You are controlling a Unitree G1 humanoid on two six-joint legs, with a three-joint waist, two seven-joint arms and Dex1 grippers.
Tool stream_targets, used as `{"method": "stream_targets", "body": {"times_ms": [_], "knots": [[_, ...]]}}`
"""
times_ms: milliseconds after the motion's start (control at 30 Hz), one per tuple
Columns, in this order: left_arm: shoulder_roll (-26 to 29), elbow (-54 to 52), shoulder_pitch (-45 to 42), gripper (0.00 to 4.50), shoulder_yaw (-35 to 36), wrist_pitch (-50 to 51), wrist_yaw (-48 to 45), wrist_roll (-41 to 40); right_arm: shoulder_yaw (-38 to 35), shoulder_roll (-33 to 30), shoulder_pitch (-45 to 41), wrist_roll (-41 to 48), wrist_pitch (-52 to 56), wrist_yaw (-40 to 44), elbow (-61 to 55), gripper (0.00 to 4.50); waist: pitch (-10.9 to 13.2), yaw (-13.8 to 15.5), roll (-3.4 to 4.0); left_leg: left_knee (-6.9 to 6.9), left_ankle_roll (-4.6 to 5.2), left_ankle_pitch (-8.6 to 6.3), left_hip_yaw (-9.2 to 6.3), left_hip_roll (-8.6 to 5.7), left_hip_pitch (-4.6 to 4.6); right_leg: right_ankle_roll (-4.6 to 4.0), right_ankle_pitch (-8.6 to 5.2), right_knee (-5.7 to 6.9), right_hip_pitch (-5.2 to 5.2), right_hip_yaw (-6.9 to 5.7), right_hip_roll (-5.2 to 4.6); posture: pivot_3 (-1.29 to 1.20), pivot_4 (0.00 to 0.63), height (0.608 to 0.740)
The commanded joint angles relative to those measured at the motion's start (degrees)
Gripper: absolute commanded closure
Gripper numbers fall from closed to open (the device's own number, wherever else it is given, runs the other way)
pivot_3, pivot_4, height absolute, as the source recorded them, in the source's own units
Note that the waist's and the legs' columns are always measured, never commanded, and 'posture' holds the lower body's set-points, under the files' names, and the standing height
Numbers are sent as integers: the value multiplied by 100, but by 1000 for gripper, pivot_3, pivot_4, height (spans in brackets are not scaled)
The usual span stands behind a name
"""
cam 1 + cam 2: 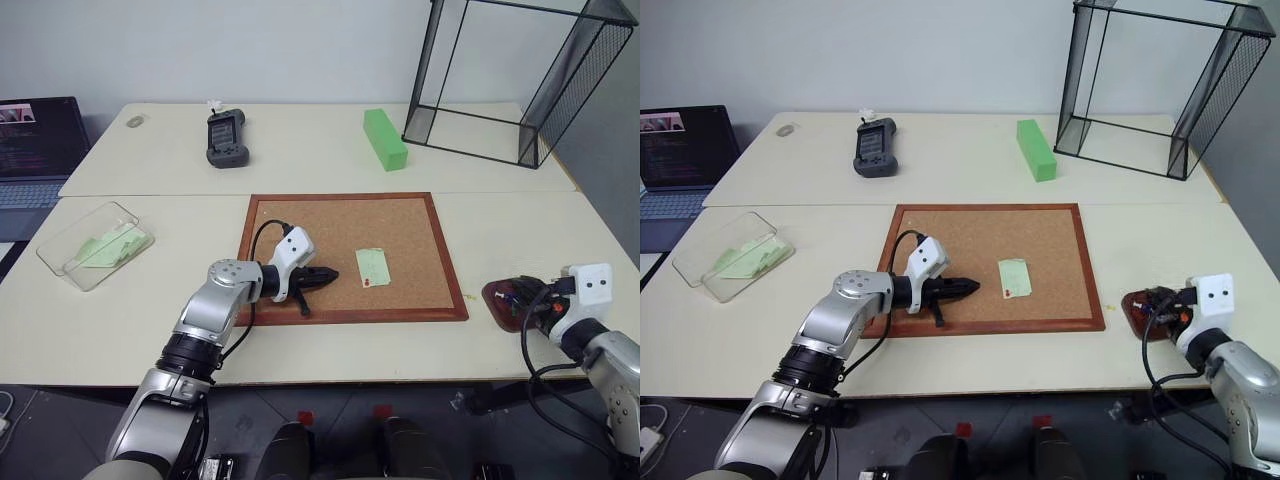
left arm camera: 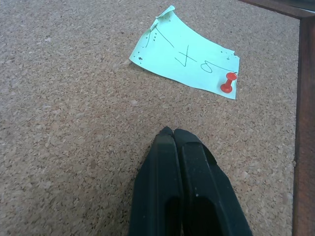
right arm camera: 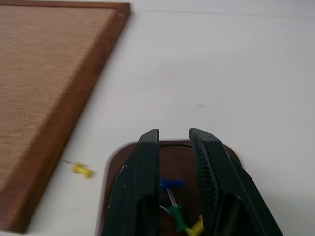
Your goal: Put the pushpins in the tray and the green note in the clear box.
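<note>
the green note (image 2: pixel 189 56) lies flat on cork, a red pushpin (image 2: pixel 228 82) at one corner. the tray (image 3: pixel 172 167) holds blue, green and seemingly yellow pins; a yellow one (image 3: pixel 81 169) lies beside it. the clear box (image 1: pixel 92 243) sits open on the surface.

We see the tray (image 3: pixel 170 162) cut off by the picture's lower edge in the right wrist view; the right gripper's (image 3: pixel 174 135) two black fingers (image 3: pixel 142 182) cover part of it, and its far rim and a strip of its inside show between them. Pushpins (image 3: pixel 170 183) between the fingers partly hidden: blue, green, yellow heads; count unclear. From the head views the tray's contents are too small to sort.

Left gripper's (image 2: pixel 172 132) fingers run off the lower edge of their own view. Writing on the green note (image 2: pixel 184 59) ahead of their tips: marks we cannot read. Cork board (image 2: pixel 74 98) frame cropped there.
</note>
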Motion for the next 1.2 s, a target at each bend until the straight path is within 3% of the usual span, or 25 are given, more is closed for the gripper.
{"method": "stream_targets", "body": {"times_ms": [33,300,500,833,1200], "knots": [[-14,37,-60,4500,-66,-23,-12,28,617,-348,-59,23,-418,760,-589,3473,0,-2,0,1,0,0,1,-1,0,0,0,0,0,1,0,0,150,740],[-49,0,-73,4500,-90,-1,8,28,2218,-259,-823,-684,-1125,1250,-102,3473,1,10,-2,2,0,0,-3,-2,0,0,0,-1,1,-3,2,0,150,740],[3,-130,7,4500,-72,43,21,20,3133,235,-1648,-1151,-1770,1527,962,3473,2,1,-6,3,-1,0,-5,0,0,-1,0,0,-1,-3,2,0,150,740],[85,-371,145,4500,-10,143,104,-3,3464,1145,-2589,-1528,-2435,1381,2542,3473,4,-10,-10,3,-1,1,-7,4,0,-2,1,1,-4,-4,3,0,150,740],[167,-523,213,4500,-13,234,133,-30,3491,1231,-2803,-1575,-2558,1618,3055,3473,4,-22,-9,0,-1,0,-4,4,-1,-3,1,2,-10,-3,4,0,150,740]]}}
